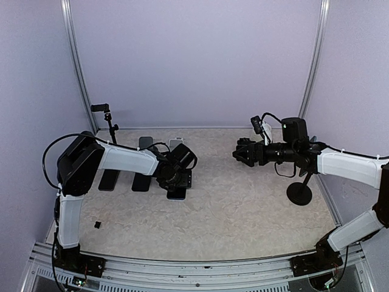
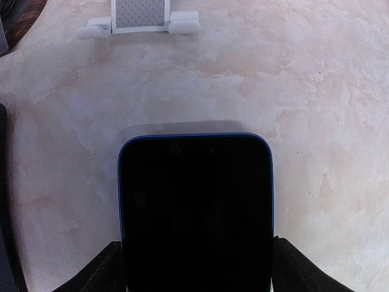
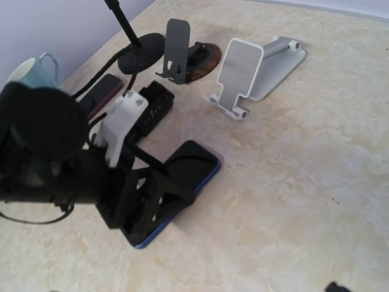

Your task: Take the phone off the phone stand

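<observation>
The left pincer (image 2: 196, 243) is clamped on the phone (image 2: 196, 201): in the left wrist view one black finger (image 2: 103, 271) lies against each long blue edge at the near end. The dark screen faces up and runs forward from between the fingers. Straight ahead of the fingertips, past the phone's far end and apart from it, only the two white lips of the phone stand (image 2: 141, 15) show at the frame's top edge.

The right wrist view shows more. The phone lies flat on the mottled table (image 3: 292, 182) under the pincer, and the stand appears whole, with its white back plate tilted and its foot stretching away behind. Further beyond the pincer stand a dark grey stand (image 3: 176, 52), a black round base (image 3: 143, 45) with a thin pole, a pale mug (image 3: 36, 67) and a dark reddish phone (image 3: 104, 91) lying flat.

From the top external view the phone is only partly hidden beneath the left wrist. This view alone shows the right pincer (image 1: 242, 153), in the air well off to the left pincer's right, fingers wide apart and holding nothing. A black disc base (image 1: 299, 193) sits nearer the right arm.
</observation>
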Tool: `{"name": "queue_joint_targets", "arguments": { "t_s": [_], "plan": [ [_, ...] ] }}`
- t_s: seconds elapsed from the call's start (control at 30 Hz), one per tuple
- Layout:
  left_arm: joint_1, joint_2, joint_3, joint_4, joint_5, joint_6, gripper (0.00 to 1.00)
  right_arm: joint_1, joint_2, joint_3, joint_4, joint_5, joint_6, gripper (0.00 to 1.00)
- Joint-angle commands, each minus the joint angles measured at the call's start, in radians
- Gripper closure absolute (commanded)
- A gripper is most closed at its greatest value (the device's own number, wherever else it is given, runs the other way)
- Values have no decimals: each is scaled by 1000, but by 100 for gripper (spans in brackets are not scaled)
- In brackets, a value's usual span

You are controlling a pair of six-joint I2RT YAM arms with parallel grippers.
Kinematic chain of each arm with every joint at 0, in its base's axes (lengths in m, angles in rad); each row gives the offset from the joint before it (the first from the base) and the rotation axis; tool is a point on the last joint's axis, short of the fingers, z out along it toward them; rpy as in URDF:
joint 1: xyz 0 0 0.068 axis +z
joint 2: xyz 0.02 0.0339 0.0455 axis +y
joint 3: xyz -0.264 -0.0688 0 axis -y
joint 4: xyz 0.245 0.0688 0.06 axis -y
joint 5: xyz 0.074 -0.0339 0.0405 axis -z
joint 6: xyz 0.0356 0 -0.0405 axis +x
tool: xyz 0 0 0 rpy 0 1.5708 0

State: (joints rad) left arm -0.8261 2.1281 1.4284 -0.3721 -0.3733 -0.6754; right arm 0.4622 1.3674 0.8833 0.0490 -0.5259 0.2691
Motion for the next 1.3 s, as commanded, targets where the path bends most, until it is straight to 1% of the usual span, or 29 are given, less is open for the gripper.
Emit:
{"name": "queue_joint_targets", "arguments": {
  "t_s": [0.0, 0.07, 0.2, 0.37, 0.43, 0.53, 0.57, 0.6, 0.77, 0.87, 1.07, 1.17, 1.27],
  "plan": [
    [49, 42, 14, 5, 23, -23, 24, 10, -7, -4, -5, 6, -13, 6],
    [64, 49, 25, 12, 33, -18, 26, 10, -4, -3, -5, 6, -14, 6],
    [85, 67, 53, 23, 52, 3, 29, 10, 4, 0, -5, 5, -14, 6],
    [73, 79, 80, 10, 53, 19, 27, 11, 10, 9, -9, 10, -18, 7],
    [72, 75, 76, 7, 55, 16, 21, 11, 15, 13, -8, 12, -20, 6],
    [71, 55, 68, 6, 53, 20, 6, 10, 26, 20, -9, 12, -22, 6],
    [71, 43, 65, 9, 53, 29, 2, 10, 30, 23, -9, 14, -24, 6],
    [71, 28, 62, 12, 51, 39, 1, 10, 35, 28, -11, 16, -25, 6],
    [74, -76, 36, 56, 43, 100, 1, 10, 60, 72, -31, 38, -36, 6],
    [77, -136, 14, 95, 46, 141, 1, 10, 89, 117, -67, 77, -41, 6],
    [74, -204, -4, 135, 80, 192, 1, 10, 146, 203, -135, 163, -66, 6],
    [62, -244, -49, 195, 122, 221, 1, 10, 126, 206, -137, 170, -64, 7],
    [49, -277, -82, 241, 161, 240, 1, 10, 68, 206, -167, 176, -54, 6]
  ]
}}
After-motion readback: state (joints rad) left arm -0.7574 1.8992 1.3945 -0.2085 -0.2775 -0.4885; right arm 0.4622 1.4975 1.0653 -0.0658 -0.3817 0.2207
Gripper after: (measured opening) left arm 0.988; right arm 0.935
